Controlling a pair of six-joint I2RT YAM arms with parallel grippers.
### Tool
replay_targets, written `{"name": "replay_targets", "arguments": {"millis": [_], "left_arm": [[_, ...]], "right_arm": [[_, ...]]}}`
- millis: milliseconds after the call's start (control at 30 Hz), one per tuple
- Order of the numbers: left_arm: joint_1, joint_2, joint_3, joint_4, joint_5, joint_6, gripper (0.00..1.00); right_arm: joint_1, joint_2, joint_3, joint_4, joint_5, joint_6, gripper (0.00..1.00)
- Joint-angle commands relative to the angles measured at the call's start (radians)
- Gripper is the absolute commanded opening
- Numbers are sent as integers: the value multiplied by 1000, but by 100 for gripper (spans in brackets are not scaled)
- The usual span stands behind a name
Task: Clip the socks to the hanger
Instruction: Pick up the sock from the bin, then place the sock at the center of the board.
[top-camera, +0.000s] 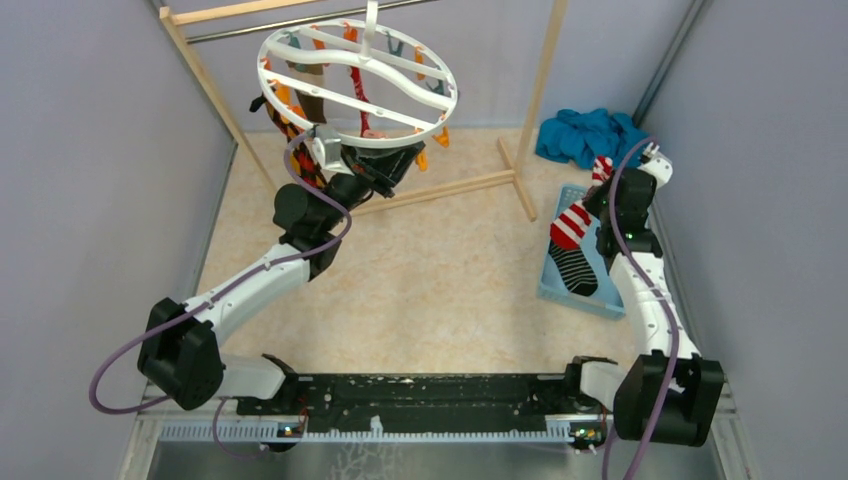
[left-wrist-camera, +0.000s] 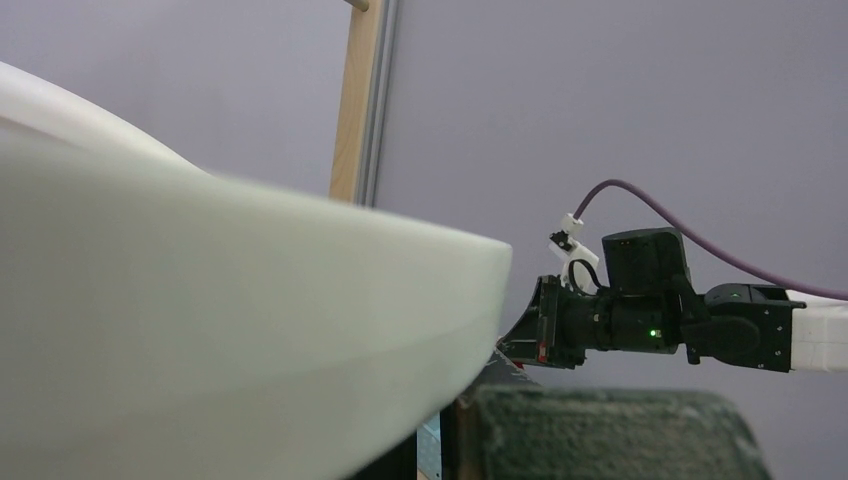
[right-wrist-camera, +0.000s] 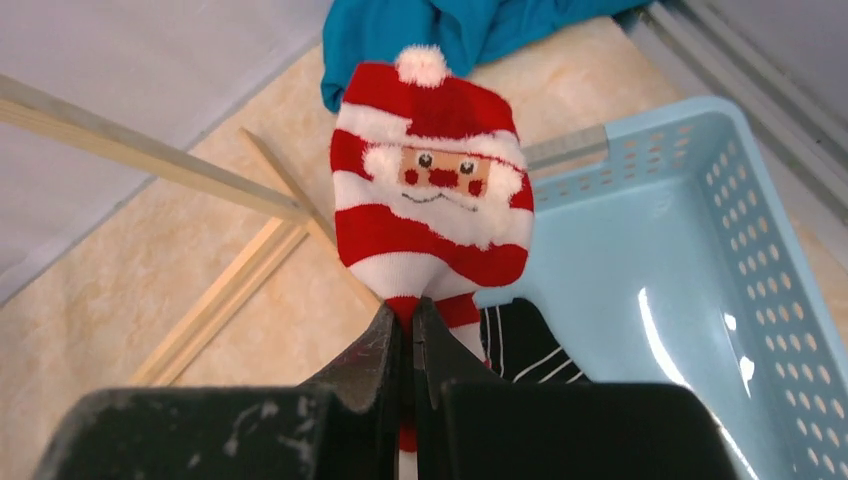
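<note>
The white ring hanger (top-camera: 360, 85) hangs tilted from the rack, with several socks (top-camera: 292, 122) clipped at its left side. My left gripper (top-camera: 388, 165) sits at the ring's near rim and appears shut on it. In the left wrist view the blurred rim (left-wrist-camera: 200, 330) fills the left, next to one dark finger (left-wrist-camera: 600, 435). My right gripper (right-wrist-camera: 410, 320) is shut on the red-and-white striped sock (right-wrist-camera: 432, 190), held up over the basket (top-camera: 572, 225). The black sock with thin white stripes (top-camera: 575, 268) lies in the basket, also seen below my fingers (right-wrist-camera: 525, 345).
A light-blue perforated basket (top-camera: 560, 292) sits at the right, also in the right wrist view (right-wrist-camera: 690, 250). A teal-blue cloth heap (top-camera: 590, 135) lies behind it. The wooden rack's foot bars (top-camera: 470, 185) cross the floor under the hanger. Grey walls close in on both sides.
</note>
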Motion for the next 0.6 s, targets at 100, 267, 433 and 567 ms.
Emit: {"name": "replay_targets", "arguments": {"millis": [100, 267, 433, 567], "left_arm": [[-4, -4, 4, -45, 46, 2, 0], [-5, 0, 5, -43, 49, 7, 0], [-4, 0, 6, -44, 52, 10, 0], [-4, -7, 2, -51, 46, 21, 0]], "right_arm": [[4, 4, 43, 22, -161, 9, 0], [162, 42, 106, 51, -218, -30, 0], [296, 207, 184, 63, -485, -224, 0], [429, 355, 337, -165, -482, -546, 0]]}}
